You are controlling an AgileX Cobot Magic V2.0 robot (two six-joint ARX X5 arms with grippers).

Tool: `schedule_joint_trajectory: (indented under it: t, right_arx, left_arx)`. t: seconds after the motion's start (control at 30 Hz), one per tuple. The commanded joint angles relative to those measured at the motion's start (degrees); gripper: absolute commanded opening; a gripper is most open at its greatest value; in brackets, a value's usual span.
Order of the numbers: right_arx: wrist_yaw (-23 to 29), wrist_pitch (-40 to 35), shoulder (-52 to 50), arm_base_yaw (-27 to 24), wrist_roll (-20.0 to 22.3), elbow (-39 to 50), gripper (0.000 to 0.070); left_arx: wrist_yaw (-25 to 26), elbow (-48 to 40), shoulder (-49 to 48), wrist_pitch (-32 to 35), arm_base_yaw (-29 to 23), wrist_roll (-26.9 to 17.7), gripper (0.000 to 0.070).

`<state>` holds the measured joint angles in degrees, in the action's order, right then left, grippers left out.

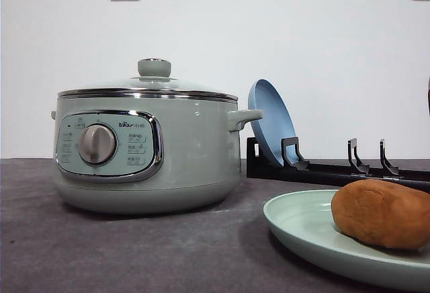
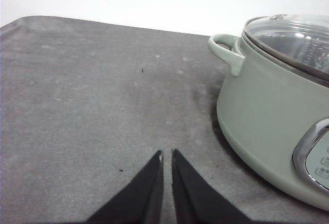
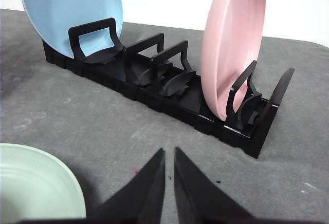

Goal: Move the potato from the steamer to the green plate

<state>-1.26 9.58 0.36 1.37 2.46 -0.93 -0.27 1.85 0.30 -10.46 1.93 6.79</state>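
Already, the potato (image 1: 383, 213) sits on the green plate (image 1: 302, 229) at lower right of the front view, w/ the steamer (image 1: 148, 148) at centre-left, glass lid (image 1: 151, 85) on. So we judge the transfer done; what's left is backing off cleanly. Left gripper (image 2: 167, 154) is pinched closed on nothing, over bare table (image 2: 77, 106) beside the steamer. Right gripper (image 3: 169, 152) likewise closed & empty, plate rim at lower left, the black dish rack (image 3: 169, 93) w/ blue plate (image 3: 72, 3) & pink plate (image 3: 231, 44) ahead. We'd retreat slow, avoiding rack & rim.
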Motion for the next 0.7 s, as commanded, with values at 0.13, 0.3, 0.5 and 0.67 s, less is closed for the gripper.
schedule_joint_trajectory:
  t: [0.13, 0.3, 0.5, 0.67]
  right_arx:
    - [0.2, -0.8, -0.2, -0.1, -0.7, 0.3, 0.0020]
    - [0.2, -0.8, -0.2, -0.1, -0.7, 0.3, 0.0020]
    - [0.2, -0.8, -0.2, -0.1, -0.7, 0.3, 0.0020]
    - [0.2, -0.8, -0.2, -0.1, -0.7, 0.3, 0.0020]
  left_arx:
    - [-0.2, -1.2, -0.1, -0.4, 0.0, 0.0, 0.0026]
    - [-0.2, -1.2, -0.1, -0.4, 0.0, 0.0, 0.0026]
    - [-0.2, -1.2, -0.1, -0.4, 0.0, 0.0, 0.0026]
    - [-0.2, -1.2, -0.1, -0.4, 0.0, 0.0, 0.0026]
